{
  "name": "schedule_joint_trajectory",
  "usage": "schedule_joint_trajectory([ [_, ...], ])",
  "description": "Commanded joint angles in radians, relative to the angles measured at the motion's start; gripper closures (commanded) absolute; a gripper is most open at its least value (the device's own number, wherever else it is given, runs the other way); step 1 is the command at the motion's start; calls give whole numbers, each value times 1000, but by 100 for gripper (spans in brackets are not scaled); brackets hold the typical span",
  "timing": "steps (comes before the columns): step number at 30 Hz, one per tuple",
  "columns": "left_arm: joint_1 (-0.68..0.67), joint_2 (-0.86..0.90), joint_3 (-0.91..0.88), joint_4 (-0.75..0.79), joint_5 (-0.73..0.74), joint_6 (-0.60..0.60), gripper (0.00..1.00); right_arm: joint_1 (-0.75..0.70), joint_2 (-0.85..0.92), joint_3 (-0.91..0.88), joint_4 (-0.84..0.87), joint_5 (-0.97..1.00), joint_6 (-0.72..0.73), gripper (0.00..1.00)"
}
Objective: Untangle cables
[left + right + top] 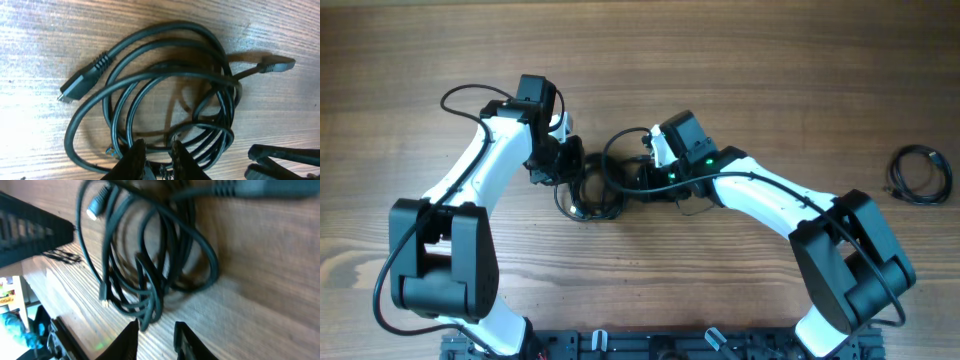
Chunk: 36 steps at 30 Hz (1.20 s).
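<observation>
The thin black flexible cables (pixel 592 190) lie in one loose tangle near the middle of the brown wooden table (pixel 770 60), between the two white arms; the loops cross each other several times, and in the left wrist view a flat plug with a ribbed collar (pixel 82 84) points out on one side, and a smaller plug (pixel 276 65) sticks out on the other.

The left claw (pixel 157 152) is at the edge of the tangle; its two fingers are close together, and some strands run at the narrow gap, but I cannot tell if they are pinched.

The right claw (pixel 156 330) is at the opposite edge; its fingers stand clearly apart and hold nothing; the tip of a loop (pixel 146 322) lies just before the gap.

In the overhead view both claws are near each other, so the room between them is small; bare wood is on the far side of the tangle.

A separate small black coil of cord (pixel 920 175) lies well apart, close to the right edge of the view; a black rail (pixel 650 345) runs along the near edge of the table.
</observation>
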Motion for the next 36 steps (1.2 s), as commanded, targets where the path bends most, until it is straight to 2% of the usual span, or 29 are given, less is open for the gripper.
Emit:
schedule_joint_trajectory([
  [1,0,29,-48,54,1,2,79,24,-25,12,40,61,-53,74],
  [5,-3,30,-82,103,14,3,82,60,-22,12,37,222,-73,73],
  [9,-12,-2,-72,99,121,70,78,58,-20,12,43,300,-73,69],
  [11,-13,-45,-65,100,146,69,77,37,-20,12,45,284,-72,68],
  [15,-30,-125,-63,102,127,39,76,-35,-20,12,29,129,-70,67],
  [19,-92,-124,-84,88,66,24,75,-122,-20,12,-51,110,-61,61],
  [23,-200,-124,-89,94,-45,12,68,-162,-20,12,-118,73,-72,59],
  [29,-339,-124,-89,139,-287,-240,66,-163,-20,12,-151,75,-73,53],
  [33,-398,-124,-93,154,-476,-454,73,-163,-20,12,-147,75,-75,52],
  [36,-412,-123,-102,171,-447,-542,78,-163,-20,12,-154,85,-102,49],
])
